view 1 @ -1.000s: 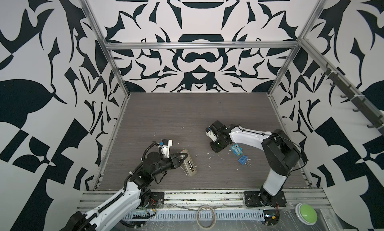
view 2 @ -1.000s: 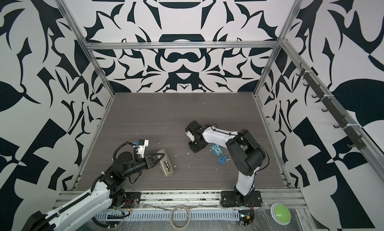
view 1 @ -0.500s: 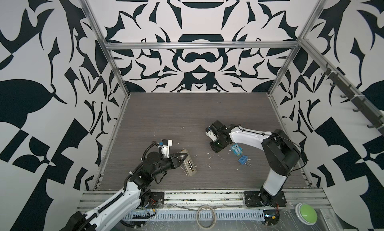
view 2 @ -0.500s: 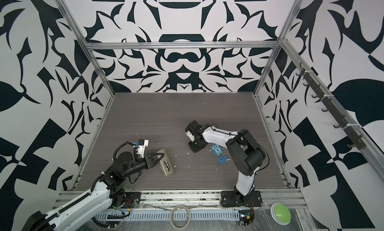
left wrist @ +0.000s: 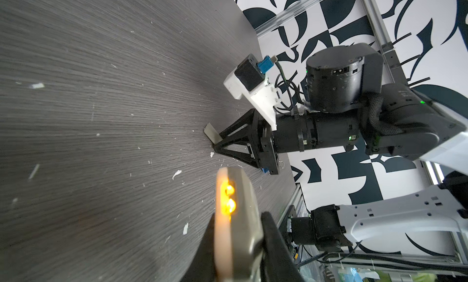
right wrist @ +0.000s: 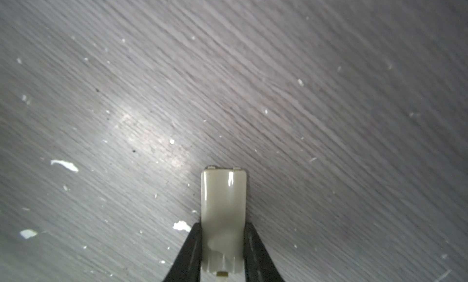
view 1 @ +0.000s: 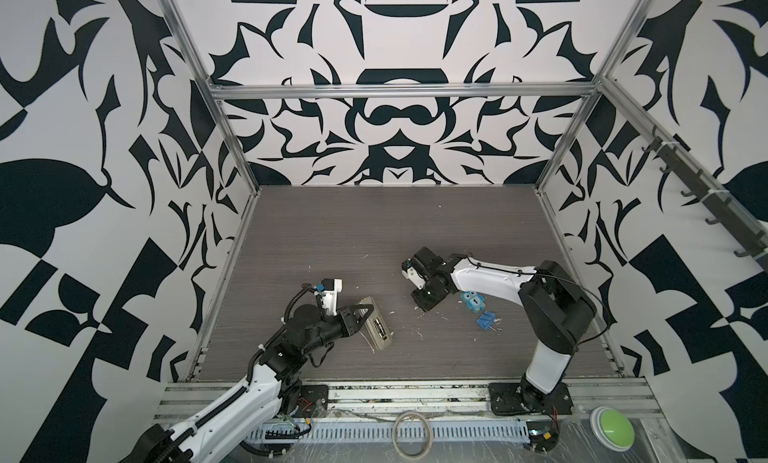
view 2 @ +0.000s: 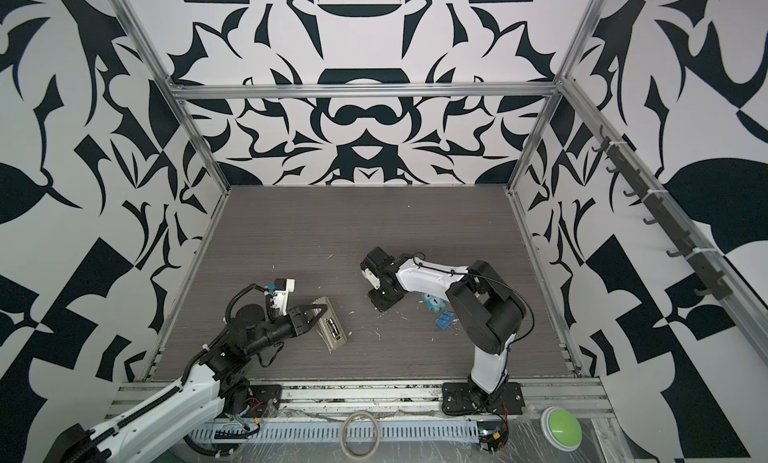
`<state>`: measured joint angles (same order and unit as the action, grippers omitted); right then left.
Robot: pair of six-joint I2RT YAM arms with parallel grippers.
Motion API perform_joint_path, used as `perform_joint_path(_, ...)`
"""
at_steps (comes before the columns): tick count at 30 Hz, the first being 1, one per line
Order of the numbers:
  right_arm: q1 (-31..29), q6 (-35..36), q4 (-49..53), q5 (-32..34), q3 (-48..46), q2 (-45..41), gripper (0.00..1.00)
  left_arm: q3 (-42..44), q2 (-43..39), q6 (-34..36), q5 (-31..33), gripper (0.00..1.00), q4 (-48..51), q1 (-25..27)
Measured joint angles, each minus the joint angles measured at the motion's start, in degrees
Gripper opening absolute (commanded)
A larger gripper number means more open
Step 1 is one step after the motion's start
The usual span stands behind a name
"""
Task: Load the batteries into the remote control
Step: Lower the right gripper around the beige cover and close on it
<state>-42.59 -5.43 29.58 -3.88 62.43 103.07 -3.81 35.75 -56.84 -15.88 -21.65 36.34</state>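
Remote control [view 1: 376,328], a slim beige-grey plastic slab, is held back-up low over the dark wood-grain tabletop [view 1: 374,232] near the front edge, one end pinched tight by the left gripper [view 1: 365,315]. Two orange lights [left wrist: 229,199] glow at that end. Its bay is uncovered, and the batteries [view 1: 379,327], two small dark cylindrical cells, appear seated inside, so loading looks done. Farther back, the right gripper [right wrist: 222,232] clamps the small glossy beige-grey battery cover [right wrist: 224,197] down at the tabletop; fitting it seems left.
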Motion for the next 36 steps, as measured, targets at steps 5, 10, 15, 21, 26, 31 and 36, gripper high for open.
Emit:
perform_joint_path(5, -0.3, -0.2, -0.1, 0.1, 0.2, 0.1, 0.53, 0.1, -1.1, -0.2, 0.4, 0.0, 0.0, 0.0)
perform_joint_path(10, -0.4, -0.4, 0.0, 0.4, 0.2, 0.0, 0.54, 0.2, -1.5, -0.2, 0.5, 0.0, 0.0, 0.0)
perform_joint_path(15, -0.4, -0.4, 0.4, 0.8, 0.2, 0.0, 0.53, 0.2, -1.5, -0.2, 0.5, 0.0, 0.0, 0.0)
perform_joint_path(21, -0.4, -0.5, 1.5, 1.4, 0.1, -0.4, 0.49, 0.2, -1.4, -0.2, 0.5, 0.0, 0.0, 0.0)
perform_joint_path(26, -0.4, -0.5, 2.4, 1.7, -0.1, -0.7, 0.45, 0.2, -1.2, -0.2, 0.5, 0.0, 0.0, 0.0)
perform_joint_path(31, -0.4, -0.5, 2.7, 1.7, -0.3, -0.7, 0.44, 0.2, -1.1, -0.2, 0.5, 0.0, 0.0, 0.0)
perform_joint_path(36, -0.4, -0.4, 2.8, 1.8, -0.3, -0.7, 0.4, 0.2, -1.1, -0.2, 0.5, 0.0, 0.0, 0.0)
